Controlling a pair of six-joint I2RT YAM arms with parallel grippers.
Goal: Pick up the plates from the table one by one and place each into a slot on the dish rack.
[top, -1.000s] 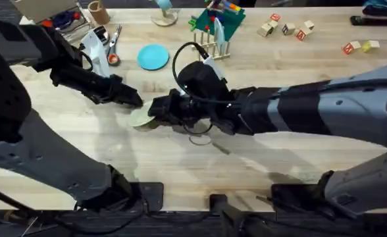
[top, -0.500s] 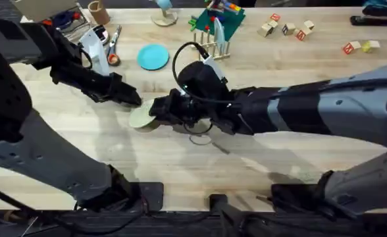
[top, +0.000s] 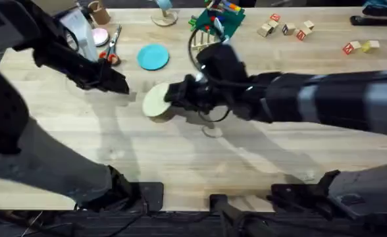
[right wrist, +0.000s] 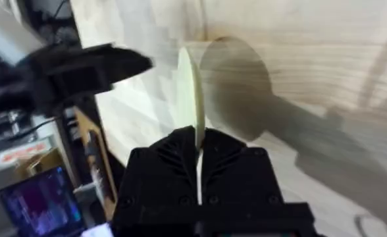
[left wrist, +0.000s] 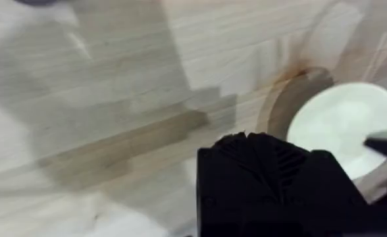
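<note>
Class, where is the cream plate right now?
In the overhead view the cream plate is left of centre, held on edge above the table by the right gripper, below the blue plate.

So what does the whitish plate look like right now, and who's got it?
The cream plate is small, round, thin and smooth, with no pattern. The right gripper holds it by the rim, its black fingers shut on the edge. In the right wrist view the plate stands on edge, lifted above the wooden table, casting a round shadow. The left gripper sits close by, not touching it.
</note>
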